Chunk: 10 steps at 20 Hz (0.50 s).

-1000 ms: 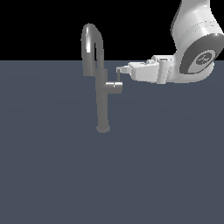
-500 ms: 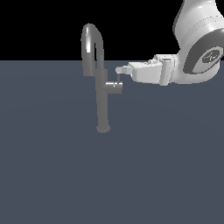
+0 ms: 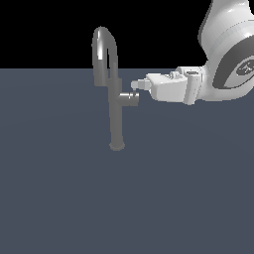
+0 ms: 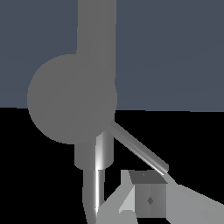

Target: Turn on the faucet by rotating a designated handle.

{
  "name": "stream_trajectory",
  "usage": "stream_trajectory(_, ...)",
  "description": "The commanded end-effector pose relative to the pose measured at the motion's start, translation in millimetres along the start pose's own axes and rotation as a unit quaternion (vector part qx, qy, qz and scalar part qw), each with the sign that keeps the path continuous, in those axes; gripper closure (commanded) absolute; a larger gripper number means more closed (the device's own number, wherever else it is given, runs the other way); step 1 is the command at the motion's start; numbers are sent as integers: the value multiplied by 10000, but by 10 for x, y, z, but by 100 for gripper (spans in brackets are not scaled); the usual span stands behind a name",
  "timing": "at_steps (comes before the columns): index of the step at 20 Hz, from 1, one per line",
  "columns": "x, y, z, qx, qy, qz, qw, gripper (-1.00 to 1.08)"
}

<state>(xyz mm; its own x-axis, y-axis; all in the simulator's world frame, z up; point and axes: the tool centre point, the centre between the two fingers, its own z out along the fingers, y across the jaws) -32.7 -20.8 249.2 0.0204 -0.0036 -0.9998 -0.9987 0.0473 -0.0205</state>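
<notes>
Standing upright a little toward 11 o'clock from the middle of the exterior view, the faucet [image 3: 115, 119] rises from a small round base on the dark blue-grey surface [image 3: 124, 208], its narrow column climbing to an arched spout that curls over above the surface's far edge against black. The handle [image 3: 130, 99] juts as a short stub from the column toward 3 o'clock. The white arm [image 3: 228, 54] reaches in from 2 o'clock, and the hand [image 3: 135, 85] sits level with its fingertips just above the stub's outer end, close enough that contact cannot be judged.

In the wrist view the stub's round end face [image 4: 72, 98] fills the middle, and the thin lever rod [image 4: 140, 148] slants from it toward 4 o'clock, its tip right at one finger pad [image 4: 148, 199]. Only that pad shows clearly, so whether the hand is released or clenched cannot be told.

Wide bare surface lies open all around the faucet's base.
</notes>
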Motion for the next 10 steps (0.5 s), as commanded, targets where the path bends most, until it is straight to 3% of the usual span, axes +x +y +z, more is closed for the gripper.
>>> stream_trajectory(1, 103, 64, 0, -4, -4, 39, 10000, 108)
stream_trajectory(6, 365, 236, 0, -14, -13, 105, 9999, 108)
stream_trajectory(7, 365, 236, 0, -14, -13, 105, 9999, 108)
stream_trajectory(8, 176, 137, -1, -16, -10, -66, 10000, 108)
stream_trajectory(10, 309, 162, 0, -15, -11, -21, 10000, 108)
